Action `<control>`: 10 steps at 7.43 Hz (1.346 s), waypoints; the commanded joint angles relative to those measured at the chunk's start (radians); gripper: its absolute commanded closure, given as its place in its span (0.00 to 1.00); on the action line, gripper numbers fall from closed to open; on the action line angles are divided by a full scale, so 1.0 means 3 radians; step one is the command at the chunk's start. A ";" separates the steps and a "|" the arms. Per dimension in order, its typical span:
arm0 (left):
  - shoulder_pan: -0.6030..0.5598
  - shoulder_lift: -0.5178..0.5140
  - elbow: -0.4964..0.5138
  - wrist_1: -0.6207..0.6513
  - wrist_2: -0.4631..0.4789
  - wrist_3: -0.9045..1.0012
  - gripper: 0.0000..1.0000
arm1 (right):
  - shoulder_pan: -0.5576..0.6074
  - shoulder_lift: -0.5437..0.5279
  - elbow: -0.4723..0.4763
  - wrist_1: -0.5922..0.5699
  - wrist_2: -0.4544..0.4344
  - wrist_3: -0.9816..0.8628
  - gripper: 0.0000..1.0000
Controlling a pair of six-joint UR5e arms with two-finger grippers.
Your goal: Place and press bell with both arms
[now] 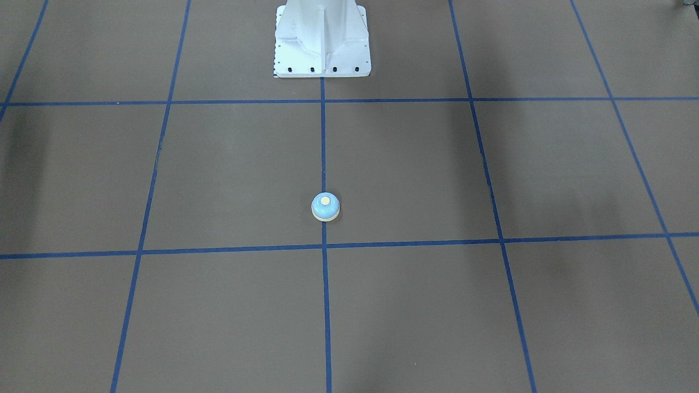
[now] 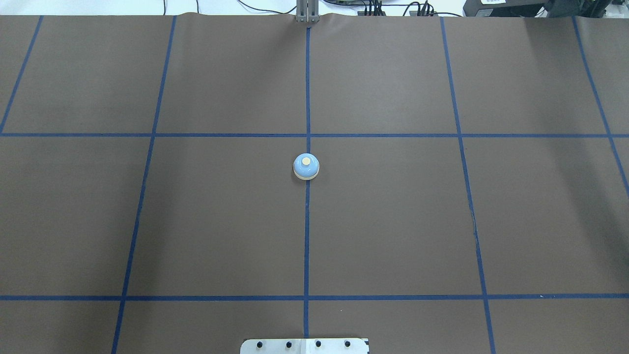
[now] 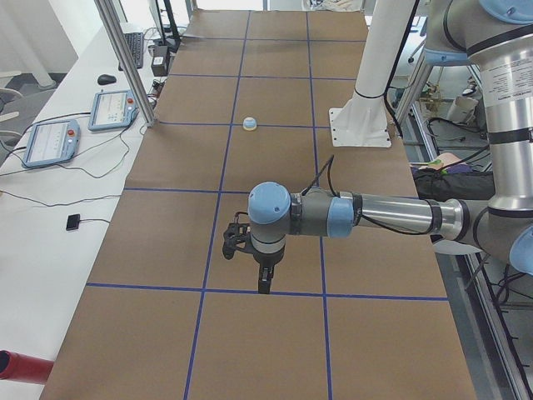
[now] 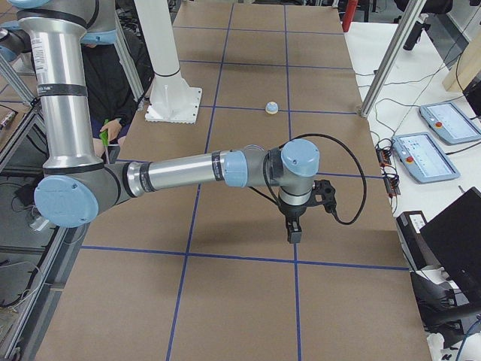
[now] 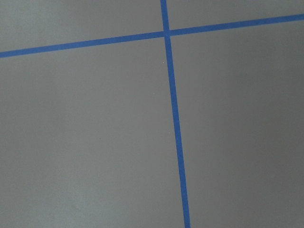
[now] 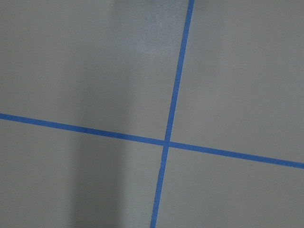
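The light-blue bell (image 2: 306, 166) with a cream base and button stands upright on the centre blue line of the brown table. It also shows in the front-facing view (image 1: 325, 207), the left view (image 3: 250, 124) and the right view (image 4: 272, 107). My left gripper (image 3: 263, 286) shows only in the left view, hanging over the table far from the bell. My right gripper (image 4: 291, 235) shows only in the right view, also far from the bell. I cannot tell whether either is open or shut. Both wrist views show only table and blue tape lines.
The white pedestal (image 1: 322, 41) stands bolted at the robot's side of the table (image 2: 393, 221). Teach pendants (image 3: 50, 142) and cables lie on the white bench beside the table. Metal frame posts (image 3: 125, 62) stand at the table's far edge.
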 commanded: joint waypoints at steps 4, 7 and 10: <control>-0.0082 0.0162 -0.0019 0.0005 0.0029 0.0011 0.00 | -0.0027 -0.0134 0.0147 0.0004 0.0015 0.0064 0.00; -0.0082 0.0157 -0.0024 -0.0010 0.0029 -0.0004 0.00 | -0.0048 -0.0134 0.0147 0.0009 0.0020 0.0069 0.00; -0.0082 0.0162 -0.0024 -0.0010 0.0028 -0.0004 0.00 | -0.0058 -0.0129 0.0152 0.0009 0.0025 0.0069 0.00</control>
